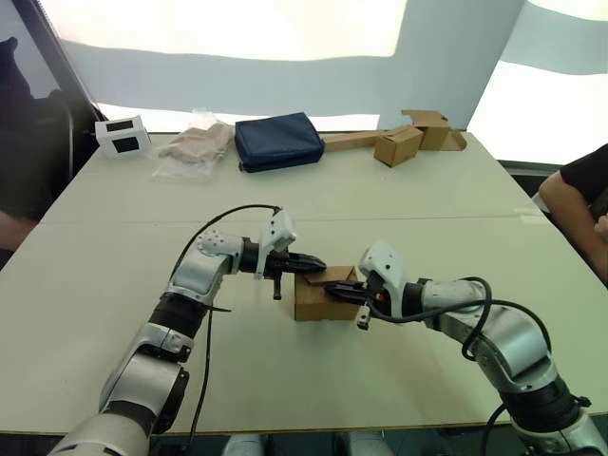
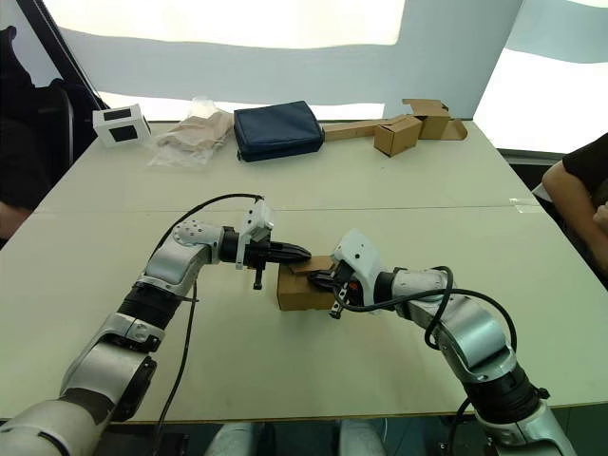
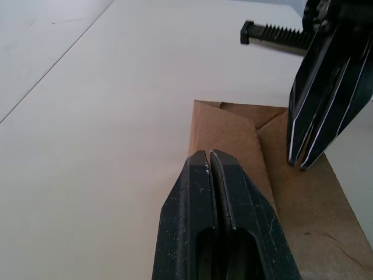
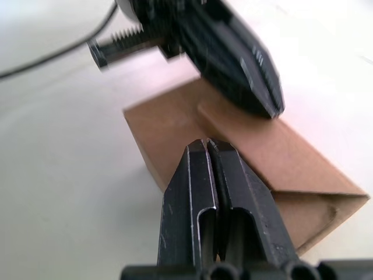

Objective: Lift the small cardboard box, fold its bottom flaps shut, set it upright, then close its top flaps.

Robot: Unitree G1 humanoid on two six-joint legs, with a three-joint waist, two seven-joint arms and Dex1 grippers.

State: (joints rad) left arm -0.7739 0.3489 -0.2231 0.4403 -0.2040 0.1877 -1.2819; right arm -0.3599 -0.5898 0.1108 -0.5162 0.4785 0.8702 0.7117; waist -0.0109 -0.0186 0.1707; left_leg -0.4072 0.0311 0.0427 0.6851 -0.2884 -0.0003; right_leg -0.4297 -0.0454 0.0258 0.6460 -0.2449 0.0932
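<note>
Pressing top flaps (image 3: 245,140), both claws closed

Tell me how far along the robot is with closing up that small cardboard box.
Late stage, it seems. The small cardboard box stands on the table, so lifting and the bottom flaps look done, though the underside is hidden. In hand: the left gripper and right gripper, both shut, are over the top flaps, which lie folded down. Left: pressing them flat and withdrawing.
</note>
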